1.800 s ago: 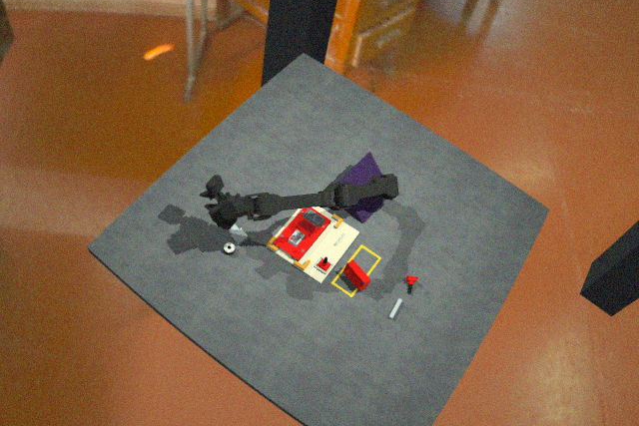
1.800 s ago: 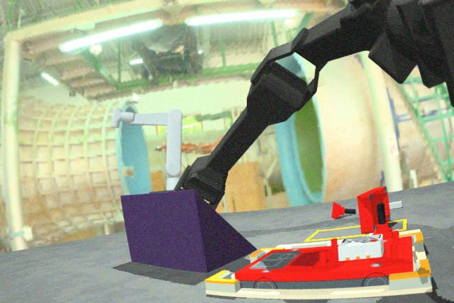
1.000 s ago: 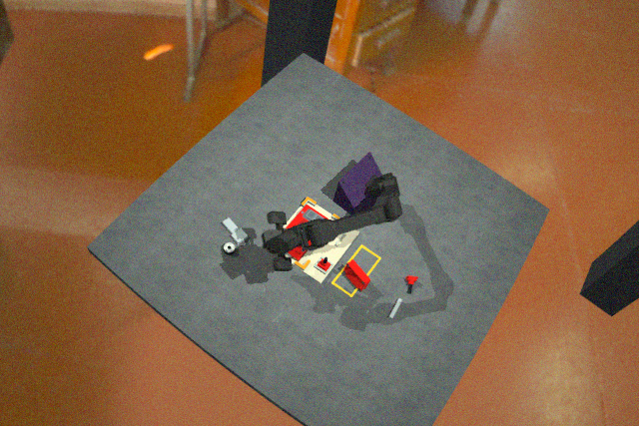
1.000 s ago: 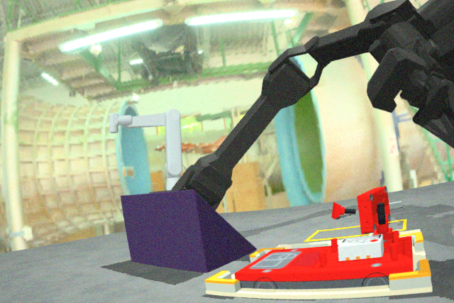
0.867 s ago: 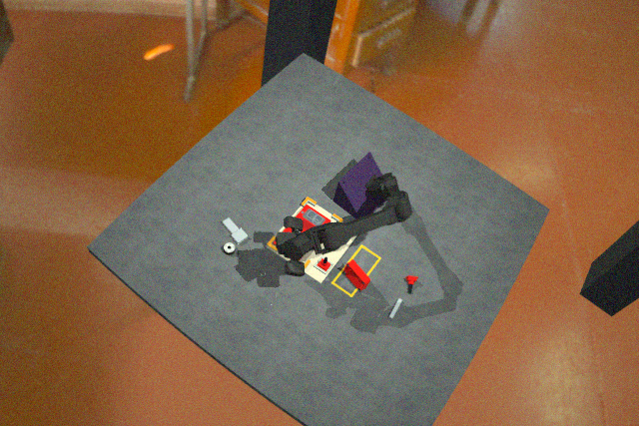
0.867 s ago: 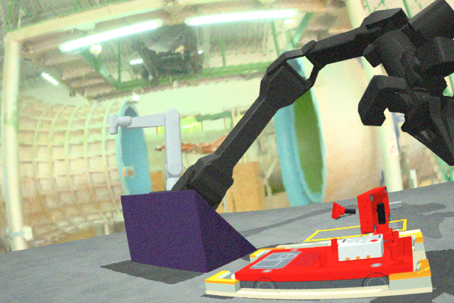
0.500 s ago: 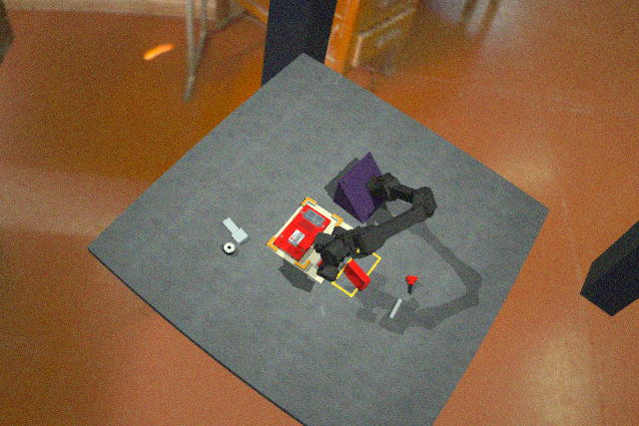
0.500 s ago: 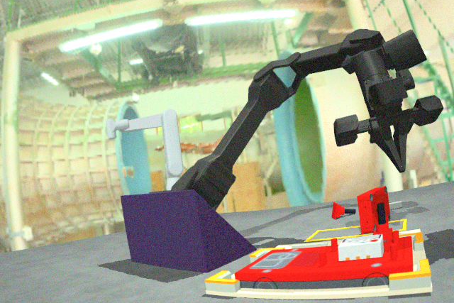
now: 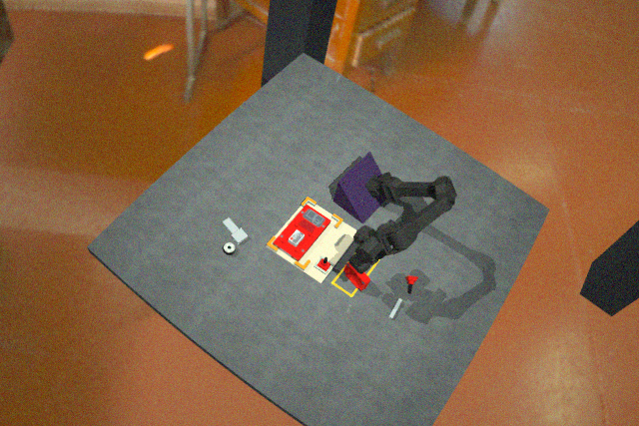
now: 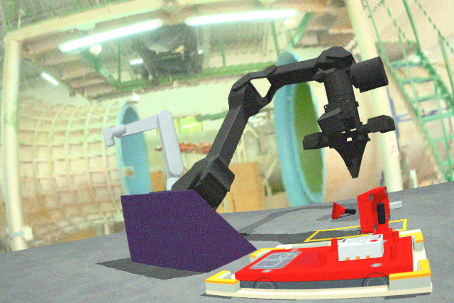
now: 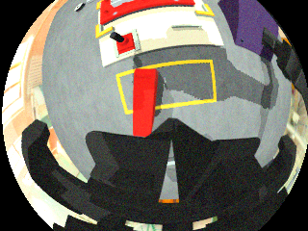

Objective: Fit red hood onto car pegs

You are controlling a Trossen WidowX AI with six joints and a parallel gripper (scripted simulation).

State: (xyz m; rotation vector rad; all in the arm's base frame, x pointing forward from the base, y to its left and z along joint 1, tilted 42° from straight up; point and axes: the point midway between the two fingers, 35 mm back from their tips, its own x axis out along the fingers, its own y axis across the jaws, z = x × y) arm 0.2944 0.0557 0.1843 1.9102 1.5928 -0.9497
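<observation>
The red hood stands on its edge inside a yellow marked rectangle on the table. The red car chassis sits in its cream jig, with the white engine block on the deck. My gripper is shut and empty. It hangs above the hood, a clear gap over its top edge.
A purple wedge stands at the arm's base behind the jig. A small red-and-black part sits on the jig plate. A red cone piece and grey bar lie beyond the rectangle. A grey block and ring lie left.
</observation>
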